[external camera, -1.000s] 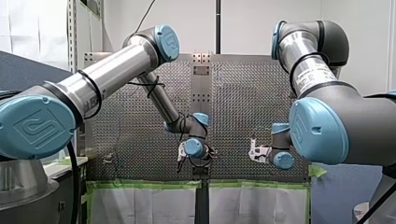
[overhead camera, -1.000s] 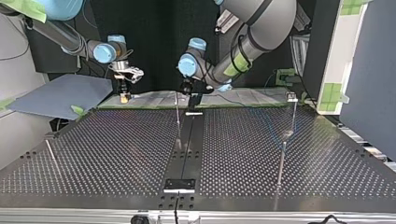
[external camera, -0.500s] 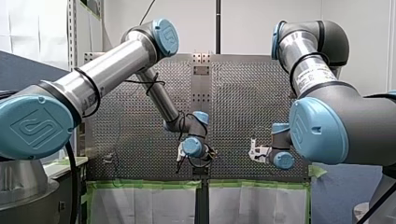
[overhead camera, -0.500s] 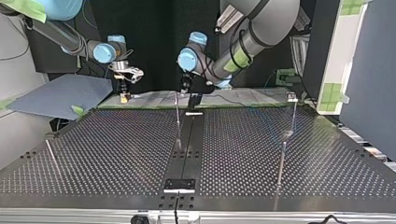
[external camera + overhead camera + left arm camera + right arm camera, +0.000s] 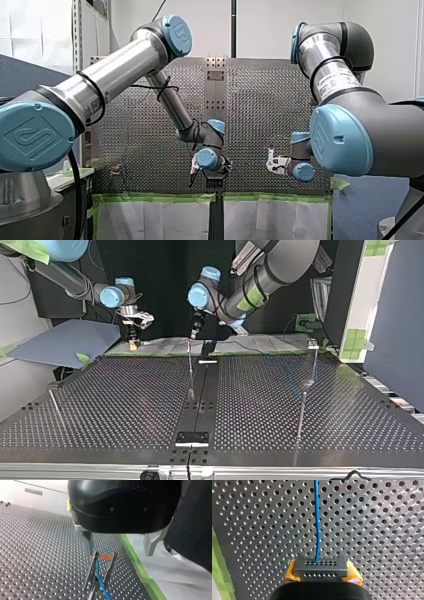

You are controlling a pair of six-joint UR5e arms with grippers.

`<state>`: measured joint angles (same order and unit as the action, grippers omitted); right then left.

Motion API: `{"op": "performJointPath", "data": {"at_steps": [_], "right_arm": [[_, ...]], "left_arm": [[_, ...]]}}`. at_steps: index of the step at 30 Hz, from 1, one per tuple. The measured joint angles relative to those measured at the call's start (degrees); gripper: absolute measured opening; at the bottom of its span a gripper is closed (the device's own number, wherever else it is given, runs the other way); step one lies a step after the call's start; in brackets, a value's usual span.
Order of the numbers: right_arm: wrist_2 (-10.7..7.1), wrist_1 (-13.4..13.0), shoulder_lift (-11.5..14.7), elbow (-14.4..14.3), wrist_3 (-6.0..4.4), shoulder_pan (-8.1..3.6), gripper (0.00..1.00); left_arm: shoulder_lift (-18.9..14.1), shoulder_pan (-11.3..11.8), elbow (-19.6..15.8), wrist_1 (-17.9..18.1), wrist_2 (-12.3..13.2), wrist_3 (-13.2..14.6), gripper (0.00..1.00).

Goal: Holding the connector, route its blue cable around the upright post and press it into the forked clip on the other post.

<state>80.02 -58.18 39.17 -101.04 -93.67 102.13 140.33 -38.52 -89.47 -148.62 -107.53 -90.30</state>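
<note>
Right hand (image 5: 320, 571) pinches the connector (image 5: 320, 563) by its 2 short ends between yellow pads (image 5: 290, 573). This leaves the face with 2 rows of pin holes looking outward, and the blue cable (image 5: 317, 525) exits straight, with no kink at the exit. Connector: grey, matte, small rectangular block. The pads look soft and bulge slightly at the grip. Cable: thin, smooth, round, probably springy. Left hand (image 5: 118, 553) hangs spread just above the forked clip (image 5: 110, 568), its 2 blunt metal fingers (image 5: 86, 540) well apart and holding nothing. Judged to be placed there to push the cable down the slot, or to guard it. Clip: 2 bright metal prongs narrowing to a V, with an orange mark (image 5: 106, 556) across the top. The cable lies between the prongs; how deep, I cannot tell. Table (image 5: 37, 555): shiny perforated metal, edged with green tape (image 5: 140, 572). The cable's path around the upright post is not traceable in either wide view.
</note>
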Motion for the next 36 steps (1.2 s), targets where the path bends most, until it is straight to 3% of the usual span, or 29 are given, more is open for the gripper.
{"op": "performJointPath", "data": {"at_steps": [27,36], "right_arm": [[-0.03,0.1,0.0,0.0,-0.04,-0.1,0.31],[-0.03,0.4,0.0,0.0,-0.04,-0.1,0.31]], "left_arm": [[-0.7,-1.0,-0.5,-0.3,-1.2,-0.1,1.0],[-3.8,-2.6,-3.7,2.4,-2.3,-0.1,1.0]]}}
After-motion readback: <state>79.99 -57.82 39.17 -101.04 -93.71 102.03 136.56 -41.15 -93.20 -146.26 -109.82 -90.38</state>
